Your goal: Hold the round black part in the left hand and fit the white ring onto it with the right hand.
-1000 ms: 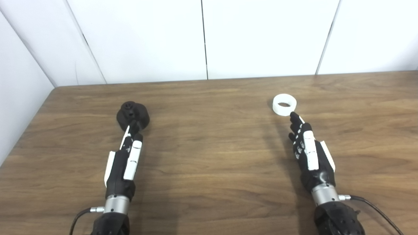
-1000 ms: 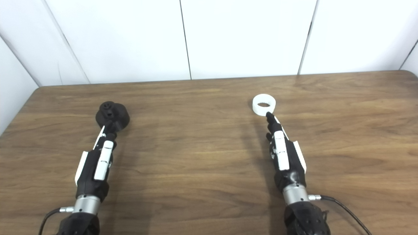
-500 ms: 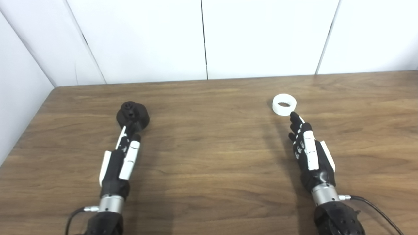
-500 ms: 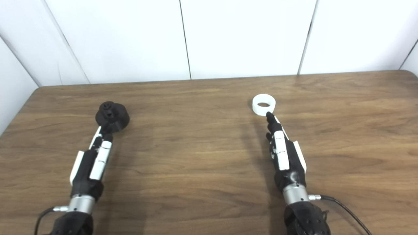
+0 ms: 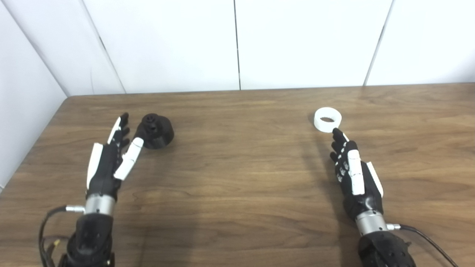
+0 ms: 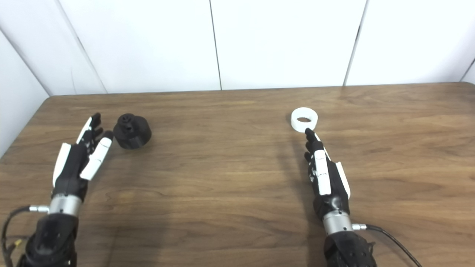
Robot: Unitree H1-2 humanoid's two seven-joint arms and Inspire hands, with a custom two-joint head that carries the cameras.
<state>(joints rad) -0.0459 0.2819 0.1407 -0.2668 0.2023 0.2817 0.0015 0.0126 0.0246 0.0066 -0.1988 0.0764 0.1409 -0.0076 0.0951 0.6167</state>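
Observation:
The round black part [image 5: 154, 131] stands on the wooden table [image 5: 237, 178] at the left. My left hand [image 5: 111, 159] is open and empty just to the left of it, fingers stretched out, thumb tip close to the part's near side. The white ring [image 5: 327, 119] lies flat on the table at the right. My right hand [image 5: 352, 174] is open and empty, lying low over the table, its fingertips just short of the ring's near edge.
White wall panels [image 5: 237, 40] stand behind the table's far edge. The table's left edge [image 5: 33, 148] runs close to my left hand. A cable [image 5: 426, 241] trails from my right wrist.
My left hand has moved left from in front of the black part to beside it and spread its thumb. The view has shifted slightly. My right hand has stayed put.

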